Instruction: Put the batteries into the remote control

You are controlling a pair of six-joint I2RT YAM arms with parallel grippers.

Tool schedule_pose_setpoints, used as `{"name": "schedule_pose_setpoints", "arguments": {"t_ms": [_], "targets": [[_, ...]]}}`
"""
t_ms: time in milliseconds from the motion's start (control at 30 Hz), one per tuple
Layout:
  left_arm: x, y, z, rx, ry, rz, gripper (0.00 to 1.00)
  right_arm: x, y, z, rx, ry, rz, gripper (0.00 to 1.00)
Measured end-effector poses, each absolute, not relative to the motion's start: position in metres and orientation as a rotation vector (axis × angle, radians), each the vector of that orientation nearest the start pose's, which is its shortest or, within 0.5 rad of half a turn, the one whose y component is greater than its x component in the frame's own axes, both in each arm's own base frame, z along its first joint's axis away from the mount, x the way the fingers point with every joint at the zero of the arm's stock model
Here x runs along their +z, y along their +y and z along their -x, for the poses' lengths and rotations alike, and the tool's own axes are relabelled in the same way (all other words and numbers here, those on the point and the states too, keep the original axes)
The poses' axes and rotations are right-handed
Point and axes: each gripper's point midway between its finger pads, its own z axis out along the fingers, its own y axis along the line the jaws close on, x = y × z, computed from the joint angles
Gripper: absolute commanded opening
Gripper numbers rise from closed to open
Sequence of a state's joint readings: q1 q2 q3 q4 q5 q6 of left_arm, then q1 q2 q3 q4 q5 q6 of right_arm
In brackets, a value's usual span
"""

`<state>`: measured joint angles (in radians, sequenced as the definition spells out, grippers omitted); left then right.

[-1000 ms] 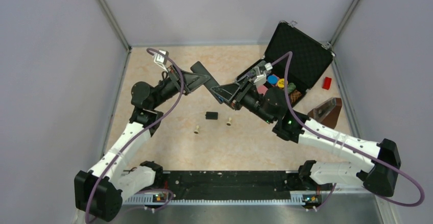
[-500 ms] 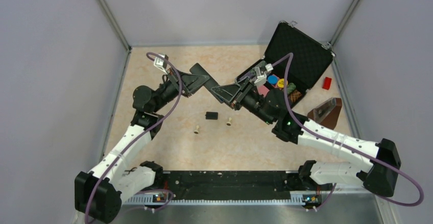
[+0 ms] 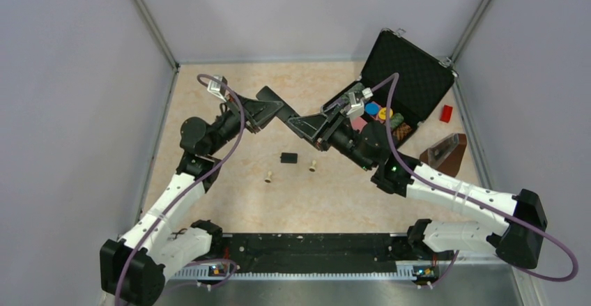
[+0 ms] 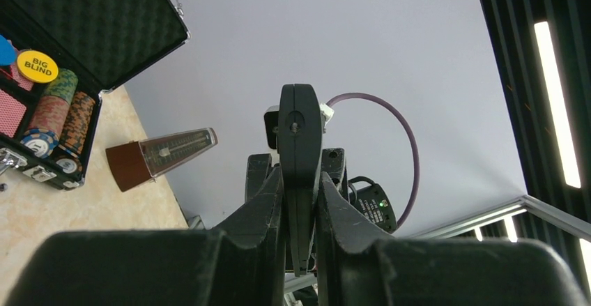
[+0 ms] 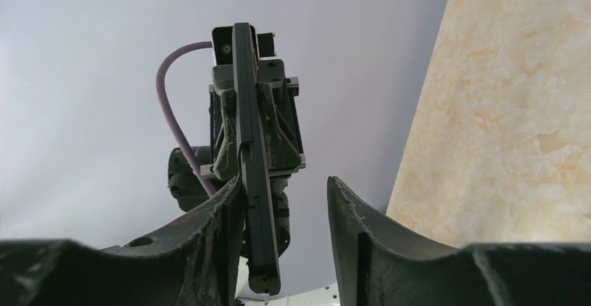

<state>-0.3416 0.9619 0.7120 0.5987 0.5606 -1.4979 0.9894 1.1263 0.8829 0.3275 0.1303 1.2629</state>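
The remote control [image 3: 282,113] hangs in the air over the back of the table, spanning the gap between both grippers. My left gripper [image 3: 267,111] is shut on one end; in the left wrist view the remote control [image 4: 300,132] stands edge-on, clamped at the left gripper [image 4: 301,178]. My right gripper [image 3: 307,125] is open around the other end: the remote control [image 5: 249,173] rests against one finger [image 5: 226,205], while the other finger [image 5: 345,205] stands apart. A small black cover [image 3: 288,157] lies on the table below. The batteries are out of view.
Two beige pegs [image 3: 267,177] [image 3: 313,167] stand near the cover. An open black chip case [image 3: 408,76] with coloured chips sits at the back right. A brown metronome [image 3: 444,154] and a red block [image 3: 446,113] lie beside it. Grey walls enclose the table.
The left arm and the remote's far end have barely moved. The right arm has barely moved.
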Motion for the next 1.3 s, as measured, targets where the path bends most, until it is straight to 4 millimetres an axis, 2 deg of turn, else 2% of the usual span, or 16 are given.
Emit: {"name": "schedule_pose_setpoints", "arguments": {"t_ms": [67,233,333,533,700,933,1000,1167,1200,1300], "targets": [[0.393,-0.225,-0.249,-1.864,1.52,0.292,0.0,0.358,0.353,-0.213,1.655,1.718,-0.358,0.54],[0.392,-0.222,-0.247,-1.826,1.519,0.277,0.0,0.349,0.35,-0.212,1.626,1.74,-0.352,0.79],[0.393,-0.221,-0.245,-1.798,1.507,0.249,0.0,0.346,0.346,-0.21,1.6,1.746,-0.332,0.84],[0.385,-0.222,-0.246,-1.74,1.528,0.202,0.0,0.358,0.339,-0.206,1.594,1.702,-0.279,0.86],[0.377,-0.225,-0.241,-1.687,1.54,0.088,0.0,0.359,0.333,-0.206,1.568,1.7,-0.254,0.83],[0.36,-0.231,-0.227,-1.591,1.551,-0.173,0.0,0.354,0.308,-0.21,1.429,1.71,-0.201,0.69],[0.358,-0.232,-0.223,-1.579,1.547,-0.22,0.0,0.349,0.305,-0.208,1.375,1.725,-0.13,0.65],[0.356,-0.233,-0.218,-1.575,1.545,-0.264,0.0,0.341,0.314,-0.197,1.28,1.769,0.139,0.53],[0.355,-0.234,-0.218,-1.579,1.554,-0.266,0.0,0.339,0.317,-0.192,1.244,1.771,0.246,0.5],[0.353,-0.234,-0.219,-1.581,1.568,-0.257,0.0,0.335,0.316,-0.19,1.213,1.77,0.311,0.48]]}}
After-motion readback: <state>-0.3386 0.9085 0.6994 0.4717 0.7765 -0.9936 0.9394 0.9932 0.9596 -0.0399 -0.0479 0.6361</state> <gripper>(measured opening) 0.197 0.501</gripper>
